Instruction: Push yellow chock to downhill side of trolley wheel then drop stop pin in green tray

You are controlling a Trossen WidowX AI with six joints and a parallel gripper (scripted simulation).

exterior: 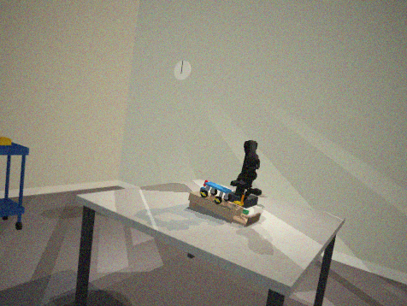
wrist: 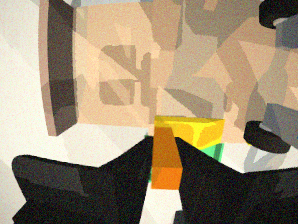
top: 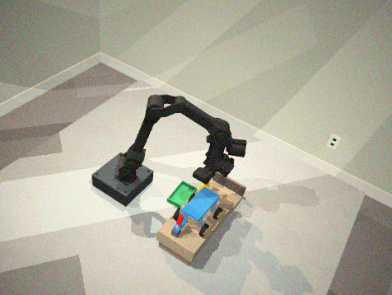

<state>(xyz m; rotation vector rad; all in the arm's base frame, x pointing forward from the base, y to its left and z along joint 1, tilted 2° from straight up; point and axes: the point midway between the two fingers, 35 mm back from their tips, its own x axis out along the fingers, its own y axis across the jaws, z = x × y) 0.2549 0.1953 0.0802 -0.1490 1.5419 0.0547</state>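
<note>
My gripper (top: 204, 181) (wrist: 163, 142) is shut on the orange handle of the yellow chock (top: 204, 187) (exterior: 238, 203) (wrist: 192, 131). The chock is at the tray-side edge of the wooden ramp (top: 176, 244) (exterior: 214, 208) (wrist: 115, 30), downhill of the trolley. In the wrist view a gap shows between it and the near black wheel (wrist: 267, 137). Its height above the ramp is hard to tell, and its black base is hidden. The blue trolley (top: 200, 203) (exterior: 218, 187) stands on the ramp. The red-headed stop pin (top: 179, 219) (exterior: 206, 183) stands at its uphill end. The green tray (top: 180, 195) (exterior: 245, 211) (wrist: 216, 152) lies beside the ramp.
A raised end board (top: 229, 185) (wrist: 60, 70) closes the ramp's downhill end. The arm's dark base (top: 123, 177) stands on the far side of the tray from the ramp. A blue cart (exterior: 14, 150) stands away from the table (exterior: 179, 239).
</note>
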